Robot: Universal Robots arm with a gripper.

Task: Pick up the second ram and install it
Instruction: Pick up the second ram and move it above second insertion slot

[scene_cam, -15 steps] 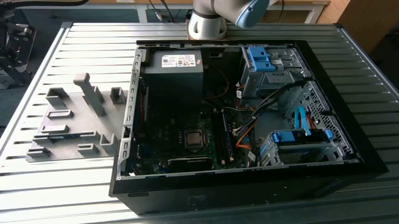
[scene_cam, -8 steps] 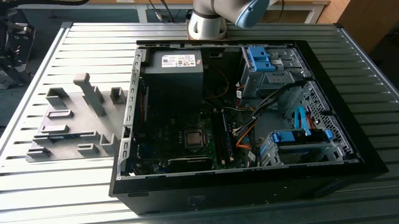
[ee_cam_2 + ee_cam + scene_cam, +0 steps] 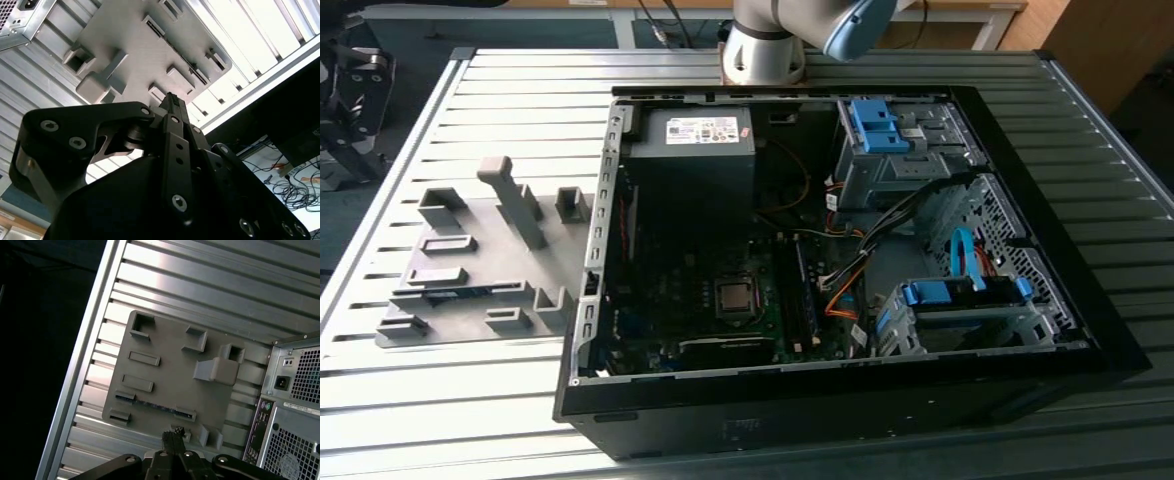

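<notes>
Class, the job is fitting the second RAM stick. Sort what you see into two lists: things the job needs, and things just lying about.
Job: second ram, lying in the grey fixture plate; gripper, pointed at that plate; open computer case.
Lying about: power supply; blue-topped drive cage; orange cables; tall grey post on the plate.

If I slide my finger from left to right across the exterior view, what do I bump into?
grey fixture plate, with the second ram lying in it → computer case side wall → processor socket → orange cables → blue drive bracket
</notes>
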